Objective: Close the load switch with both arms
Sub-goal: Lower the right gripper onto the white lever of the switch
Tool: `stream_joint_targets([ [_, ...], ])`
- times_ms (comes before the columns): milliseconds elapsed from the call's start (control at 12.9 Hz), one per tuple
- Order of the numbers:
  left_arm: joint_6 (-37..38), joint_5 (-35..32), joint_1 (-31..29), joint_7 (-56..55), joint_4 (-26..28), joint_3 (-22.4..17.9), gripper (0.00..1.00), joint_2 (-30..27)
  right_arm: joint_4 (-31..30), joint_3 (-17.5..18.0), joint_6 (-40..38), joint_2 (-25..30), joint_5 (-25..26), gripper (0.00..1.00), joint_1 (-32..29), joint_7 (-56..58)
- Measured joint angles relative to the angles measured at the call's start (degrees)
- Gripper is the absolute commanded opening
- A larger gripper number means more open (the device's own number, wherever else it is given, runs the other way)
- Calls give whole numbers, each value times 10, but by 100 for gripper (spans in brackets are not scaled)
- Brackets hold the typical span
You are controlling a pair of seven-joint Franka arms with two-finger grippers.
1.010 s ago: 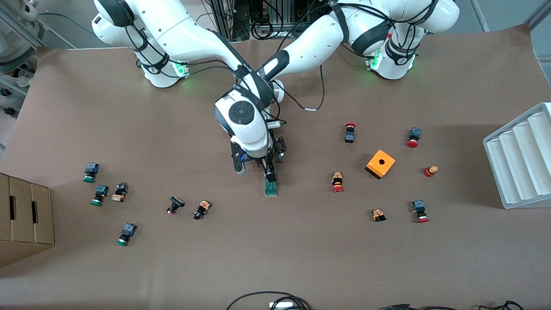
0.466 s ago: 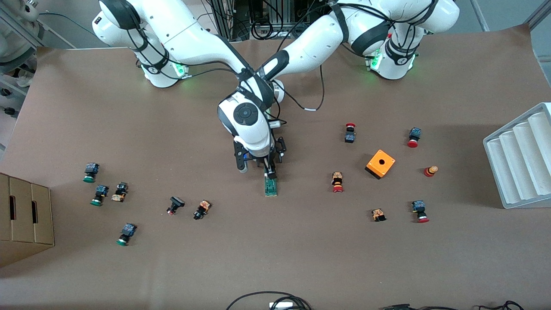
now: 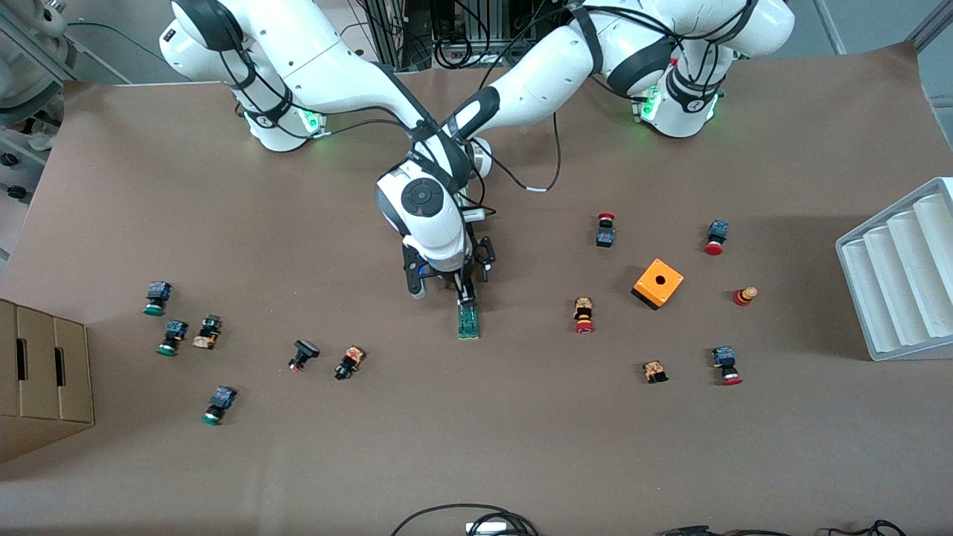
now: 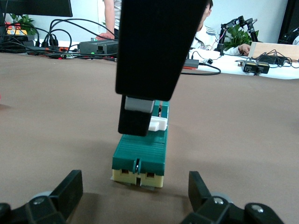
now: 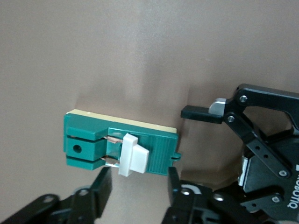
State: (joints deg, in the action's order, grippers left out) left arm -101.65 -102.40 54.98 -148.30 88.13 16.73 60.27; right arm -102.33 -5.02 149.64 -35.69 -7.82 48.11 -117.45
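The load switch (image 3: 468, 325), a narrow green bar with a white block (image 5: 133, 154), lies in the middle of the table. It also shows in the left wrist view (image 4: 140, 151). My right gripper (image 3: 466, 292) hangs over the end of the switch that is farther from the front camera. It is open in its own view (image 5: 136, 184), with the white block just ahead of the gap. One of its black fingers (image 4: 138, 116) rests at the white block. My left gripper (image 4: 135, 196) is open and low on the table, just short of that same end. Its finger (image 5: 201, 113) shows beside the switch.
An orange box with a hole (image 3: 657, 283) and several red-capped buttons lie toward the left arm's end. Several green-capped buttons (image 3: 173, 336) and a cardboard box (image 3: 45, 380) are toward the right arm's end. A white ribbed tray (image 3: 897, 275) sits at the table's edge.
My right hand has come down slightly toward the table, and more of the switch's green top shows. The switch and the left arm have not visibly moved.
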Motion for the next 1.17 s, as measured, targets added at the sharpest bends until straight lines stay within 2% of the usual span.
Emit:
stream_joint_targets([
  [544,0,0,1,0,0,-1,100,0,-25,-2,29,0,9,52,0,5],
  [1165,0,0,1,0,0,-1,100,0,-27,-2,40,0,15,48,2,5],
])
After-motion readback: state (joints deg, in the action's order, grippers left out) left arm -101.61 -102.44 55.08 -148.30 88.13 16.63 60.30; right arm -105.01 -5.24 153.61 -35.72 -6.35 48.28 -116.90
